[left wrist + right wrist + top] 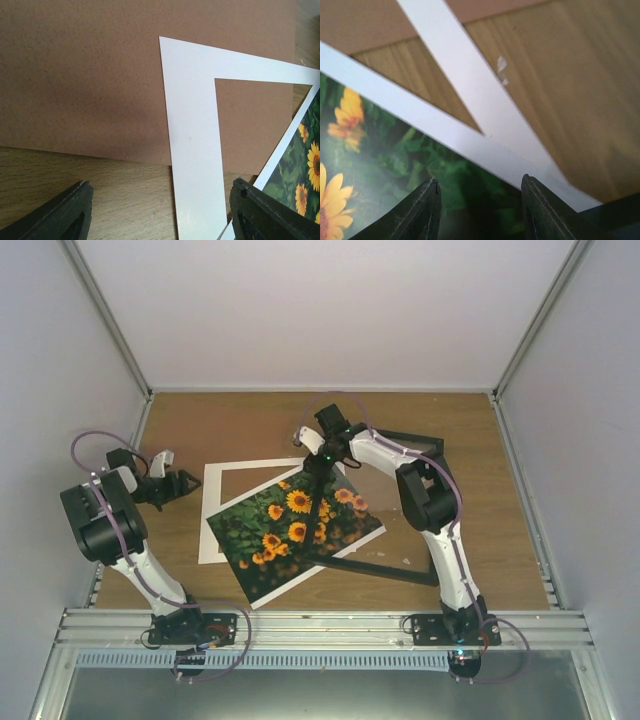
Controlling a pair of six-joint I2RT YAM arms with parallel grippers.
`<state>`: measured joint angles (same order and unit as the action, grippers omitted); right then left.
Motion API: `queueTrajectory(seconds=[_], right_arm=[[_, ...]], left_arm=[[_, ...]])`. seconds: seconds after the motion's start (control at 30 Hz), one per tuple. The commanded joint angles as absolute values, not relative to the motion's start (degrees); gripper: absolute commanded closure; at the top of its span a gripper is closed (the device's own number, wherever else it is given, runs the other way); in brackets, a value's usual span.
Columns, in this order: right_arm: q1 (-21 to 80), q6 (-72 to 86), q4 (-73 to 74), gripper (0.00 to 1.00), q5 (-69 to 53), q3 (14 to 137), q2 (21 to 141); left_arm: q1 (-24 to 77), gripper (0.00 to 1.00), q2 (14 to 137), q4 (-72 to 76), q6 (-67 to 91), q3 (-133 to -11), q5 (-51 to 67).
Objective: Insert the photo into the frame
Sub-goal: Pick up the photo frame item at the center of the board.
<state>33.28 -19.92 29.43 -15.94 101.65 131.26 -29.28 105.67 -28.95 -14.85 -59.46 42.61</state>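
the photo lies flat and skewed on the table, with its left part over the white mat and its right part at the frame. one thin black side of the frame crosses the print. the right gripper hangs over the photo's far corner, its jaws partly spread with nothing between them. the left gripper hovers at the mat's left edge by the brown board, jaws wide apart and empty.

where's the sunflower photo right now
In the top view the photo lies tilted mid-table, between the arms, overlapping the white mat on its left and the black frame on its right.
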Motion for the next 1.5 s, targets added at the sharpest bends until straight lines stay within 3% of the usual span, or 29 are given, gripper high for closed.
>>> queueTrajectory(seconds=[0.0, 0.27, 0.87, 1.37, 1.47], right_arm=[[34.5, -18.7, 32.6, 0.54, -19.1, 108.4, 133.2], [35.9, -12.9, 30.8, 0.54, -15.9, 115.7, 140.0], [36.9, -12.0, 30.7, 0.60, -14.8, 114.6, 145.3], [38.7, -11.9, 30.3, 0.63, -16.1, 113.1, 145.2], [39.1, -12.0, 30.3, 0.63, -16.7, 113.1, 145.3]], left_arm=[[-28.3, 0.24, 106.7, -30.4, -13.1, -57.7, 40.8], [-25.1, 0.24, 109.2, -30.7, -11.9, -60.7, 40.9], [-20.8, 0.26, 110.8, -35.3, -11.0, -57.5, 46.5], [-19.3, 0.25, 109.8, -23.1, -8.2, -55.9, 71.9], [-18.4, 0.20, 109.1, -18.8, -5.7, -55.1, 72.4]])
